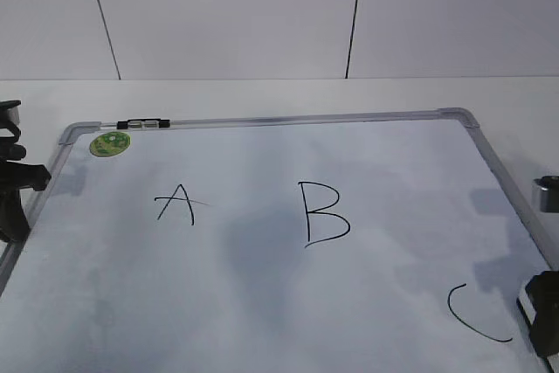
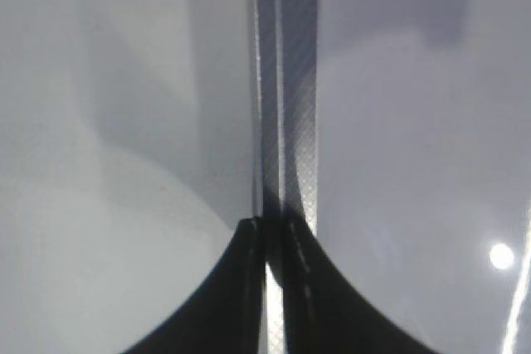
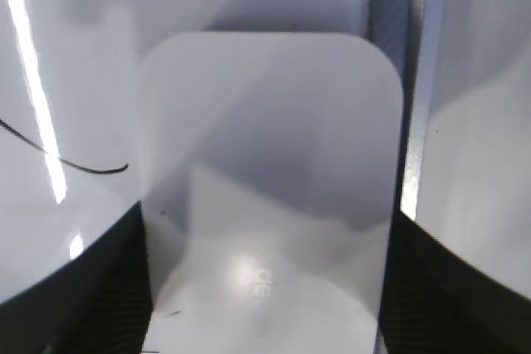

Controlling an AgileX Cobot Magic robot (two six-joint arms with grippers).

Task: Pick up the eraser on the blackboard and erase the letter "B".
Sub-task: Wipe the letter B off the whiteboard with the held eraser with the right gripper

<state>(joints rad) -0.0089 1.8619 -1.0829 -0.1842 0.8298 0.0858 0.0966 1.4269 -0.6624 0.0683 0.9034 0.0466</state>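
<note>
Left edge of my exterior feed: the left gripper (image 1: 13,185) sits over the grey frame at about 9 o'clock of the large white dry-erase whiteboard (image 1: 262,303); on its wrist feed the two dark fingers (image 2: 249,288) are pressed together with nothing between them, parked right over the frame rail. Round green sticker (image 1: 110,143) at the board's 11 o'clock corner. Moving right: thin black marker "A" (image 1: 176,204), then the hand-drawn black capital letter "B" (image 1: 325,213) near board centre, fully intact, not yet touched. Further right, the black "C" (image 1: 476,312) at roughly 4 o'clock. At the far right edge the right gripper (image 1: 546,325) hangs low over the frame, and the white rounded-rectangle plastic eraser (image 3: 265,196) fills its wrist feed, lying on the board just inside the right frame rail, beside the tail of the "C". The dark fingers are spread and flank the eraser's long sides; the pads have closed on it, so I call the claw gripping. Handling judgement: the block looks light and rigid, glossy top probably slippery, soft felt reportedly beneath but not visible here. I pinch across the two long sides and would keep it square, since a tilted grip would lift one felt edge off the "B". The wipe needs a reach towards 9 o'clock from here.
</note>
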